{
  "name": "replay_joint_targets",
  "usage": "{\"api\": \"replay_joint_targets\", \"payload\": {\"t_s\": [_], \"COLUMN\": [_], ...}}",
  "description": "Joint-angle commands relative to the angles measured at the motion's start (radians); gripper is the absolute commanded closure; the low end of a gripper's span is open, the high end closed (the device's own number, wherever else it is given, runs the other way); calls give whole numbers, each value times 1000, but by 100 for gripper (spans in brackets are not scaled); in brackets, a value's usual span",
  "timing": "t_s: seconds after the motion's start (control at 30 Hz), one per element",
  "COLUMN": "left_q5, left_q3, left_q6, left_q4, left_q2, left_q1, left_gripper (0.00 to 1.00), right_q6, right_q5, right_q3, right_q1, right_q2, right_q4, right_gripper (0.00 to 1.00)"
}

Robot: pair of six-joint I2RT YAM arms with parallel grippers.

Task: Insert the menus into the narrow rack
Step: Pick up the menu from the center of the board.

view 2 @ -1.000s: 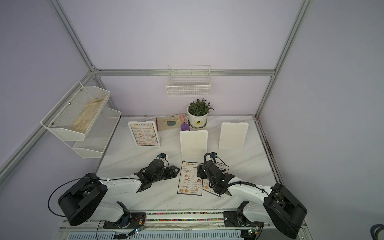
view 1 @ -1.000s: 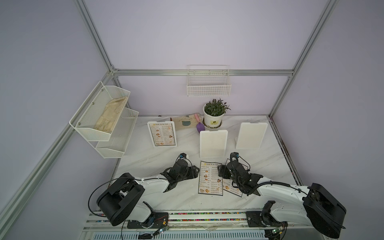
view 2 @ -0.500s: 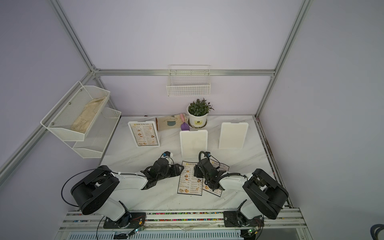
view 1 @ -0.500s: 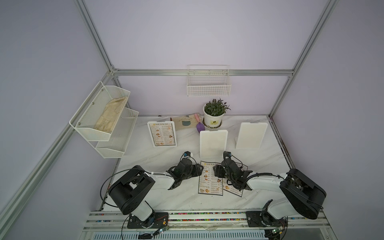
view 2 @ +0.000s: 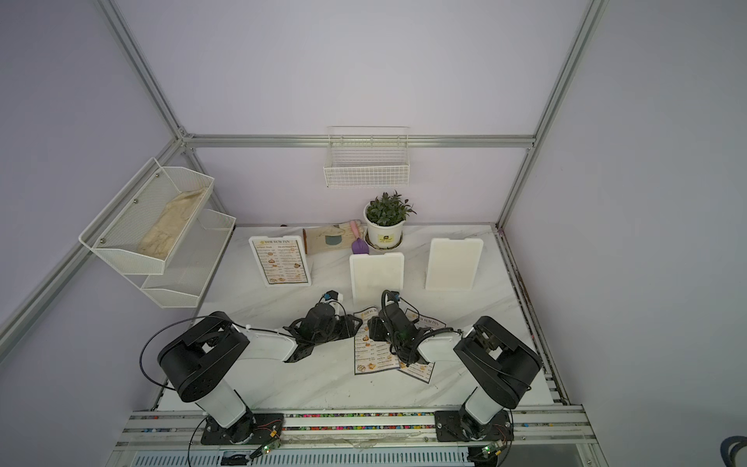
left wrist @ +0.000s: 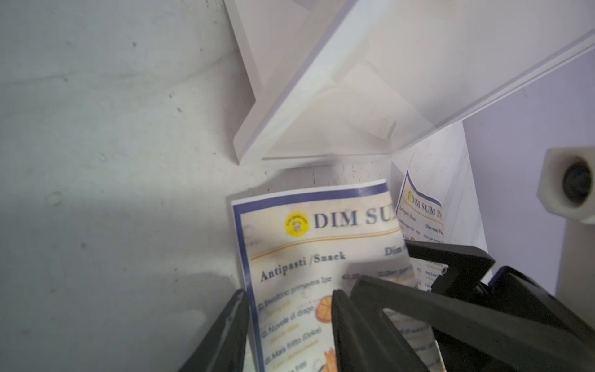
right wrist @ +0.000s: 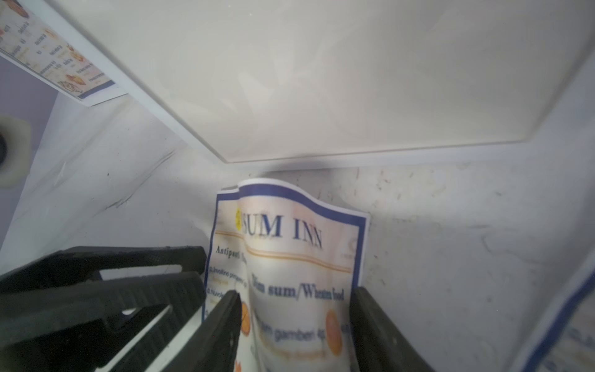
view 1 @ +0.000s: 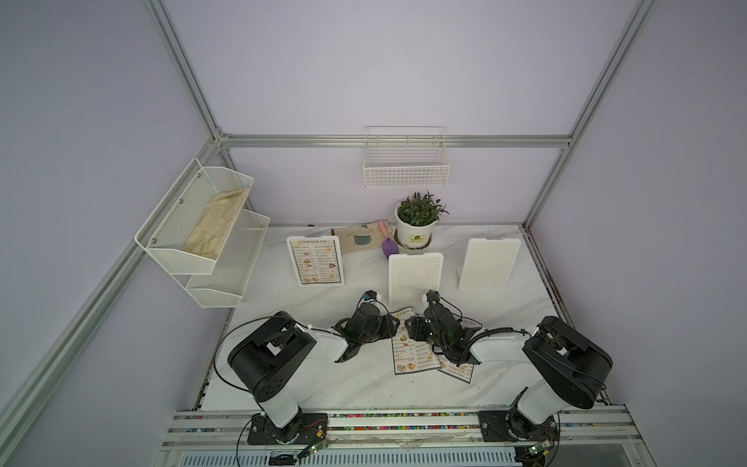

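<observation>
grippers first, since they're nearest: left gripper (view 1: 393, 326) and right gripper (view 1: 410, 328) sit nose to nose low over the table (view 1: 323, 380), both on the top menu (view 1: 413, 356). in the left wrist view the left one's fingers (left wrist: 236, 325) stand apart, straddling the sheet's long edge. in the right wrist view the right one's fingers (right wrist: 225, 322) are apart too, with the paper humped up between them and touching both. can't tell if that's a real squeeze. second menu (view 1: 460, 370) lies flat under the top one, poking out at its 4 o'clock. plain white middle rack (view 1: 415, 275) stands at the grippers' 12 o'clock, right rack (view 1: 489, 263) at 2. third menu (view 1: 316, 263) sits upright in the left rack (view 1: 313, 238) at 10 o'clock. plant pot (view 1: 413, 236) is furthest back.
</observation>
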State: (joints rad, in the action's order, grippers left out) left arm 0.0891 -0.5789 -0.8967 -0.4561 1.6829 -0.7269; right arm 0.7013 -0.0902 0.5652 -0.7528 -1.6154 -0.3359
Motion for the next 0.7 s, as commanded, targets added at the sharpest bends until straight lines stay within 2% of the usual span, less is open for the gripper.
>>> {"api": "replay_joint_targets", "payload": {"t_s": [0.0,0.1,0.27,0.47,0.6,0.67], "left_q5": [5,-19,-50,-51,-28,-35], "left_q3": [2,12,29,66,161,206], "left_q6": [10,10,19,35,35,37], "left_q4": [115,135,162,146,-15,-78], "left_q2": [32,10,-58,-181,-293,-350], "left_q1": [-3,-3,-1,-1,-1,1], "left_gripper": [58,58,56,41,33,32], "right_q6": [12,12,6,-10,-15,-21], "right_q5": [46,31,24,54,88,92], "right_q3": [-11,-7,-13,-2,-5,-6], "right_q1": [-2,-2,-1,-3,-4,-4], "right_q2": [-43,-26,32,110,181,217], "right_q4": [52,74,87,99,93,95], "right_gripper": [46,57,68,71,72,74]}}
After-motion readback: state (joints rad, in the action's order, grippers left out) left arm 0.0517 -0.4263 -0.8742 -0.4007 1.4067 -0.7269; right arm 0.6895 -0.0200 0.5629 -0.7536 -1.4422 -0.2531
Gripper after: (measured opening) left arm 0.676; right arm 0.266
